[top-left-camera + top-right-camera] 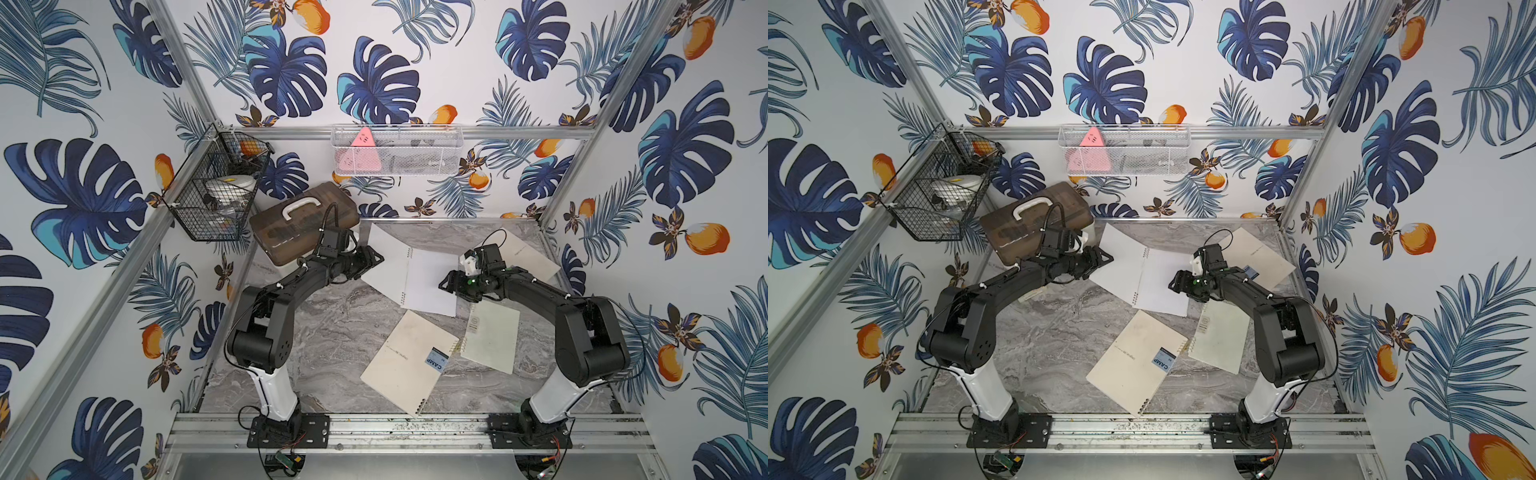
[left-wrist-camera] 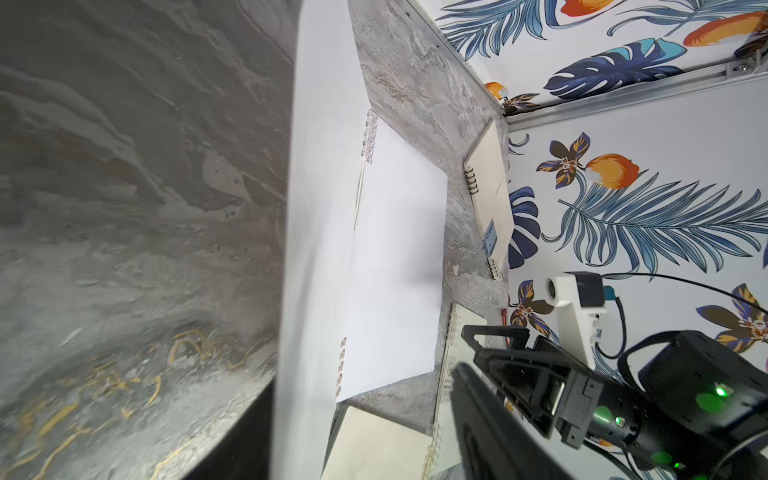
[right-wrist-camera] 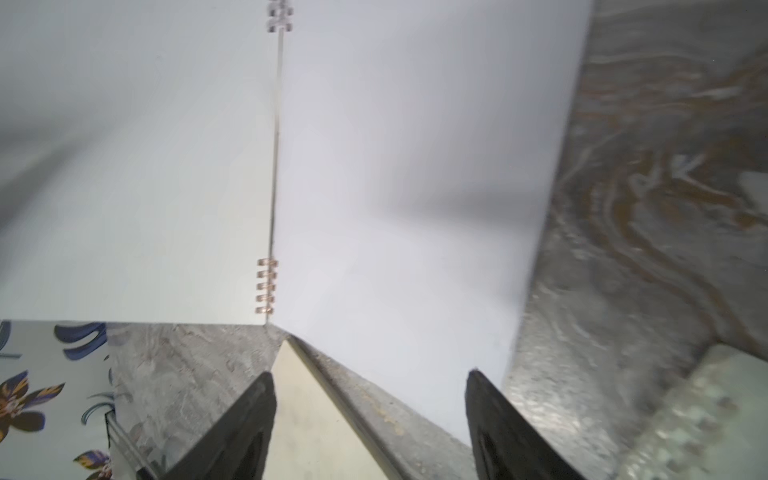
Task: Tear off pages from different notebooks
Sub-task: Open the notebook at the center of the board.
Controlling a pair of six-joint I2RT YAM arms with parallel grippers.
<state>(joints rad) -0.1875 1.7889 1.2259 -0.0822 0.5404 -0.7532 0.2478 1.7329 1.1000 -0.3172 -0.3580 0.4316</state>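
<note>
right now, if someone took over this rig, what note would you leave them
Grippers: left gripper at the left page edge of the open notebook, grip unclear; right gripper open, over its right page edge.
Closed: CAMP notebook in front, small notebook beside it, back-right notebook under the right arm.
Done: no loose page seen.
Left: tear pages from each.

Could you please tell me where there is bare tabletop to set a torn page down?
Largest bare marble lies between the left arm, the open notebook and the front CAMP notebook. The right half is crowded: small notebook, back-right notebook, right arm.
</note>
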